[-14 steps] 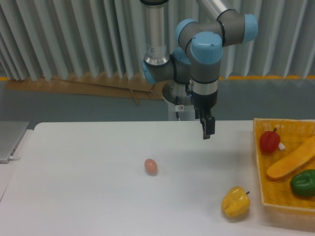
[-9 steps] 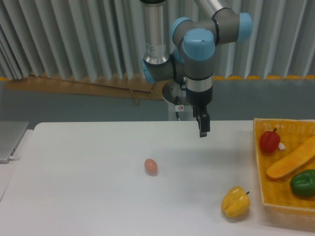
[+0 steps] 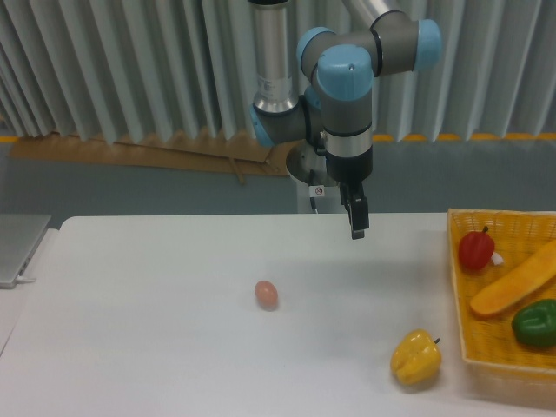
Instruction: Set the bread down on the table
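Orange-tan bread (image 3: 514,289) lies diagonally in the basket (image 3: 499,365); hand (image 3: 355,224) empty, open or closed unclear.

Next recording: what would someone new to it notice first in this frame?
Probably the grey and blue robot arm at top centre, its gripper hanging above the white table with nothing in it. Next, the yellow basket at the right edge, holding the bread, a red pepper and a green pepper. A yellow pepper and a small egg lie loose on the table.
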